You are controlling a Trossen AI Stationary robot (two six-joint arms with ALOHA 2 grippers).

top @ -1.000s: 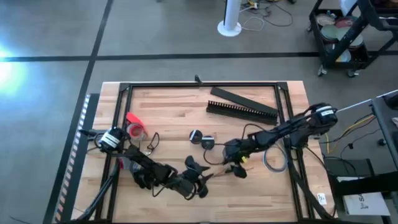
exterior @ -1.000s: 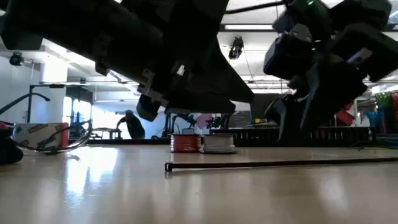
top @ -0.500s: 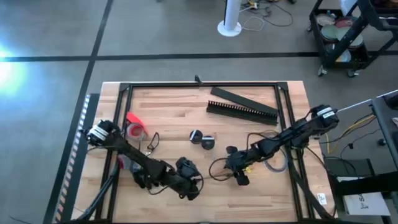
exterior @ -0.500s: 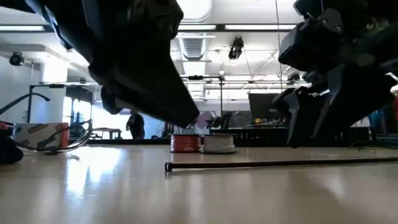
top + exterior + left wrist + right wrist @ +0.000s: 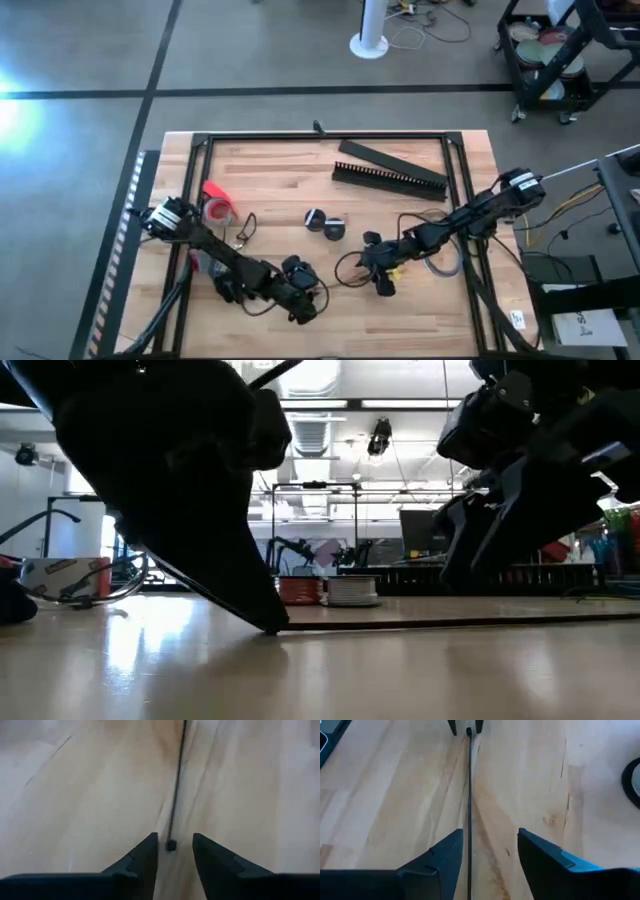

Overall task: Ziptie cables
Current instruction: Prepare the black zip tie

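Black ziptie (image 5: 175, 790) is being straddled at opposite ends by spread left gripper (image 5: 172, 851) and right gripper (image 5: 482, 851); head probably needs centring before pinching.

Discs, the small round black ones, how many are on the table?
2. One disc lies mid-table; the other disc sits right beside it, nearer the front edge. More may be hidden under the arms.
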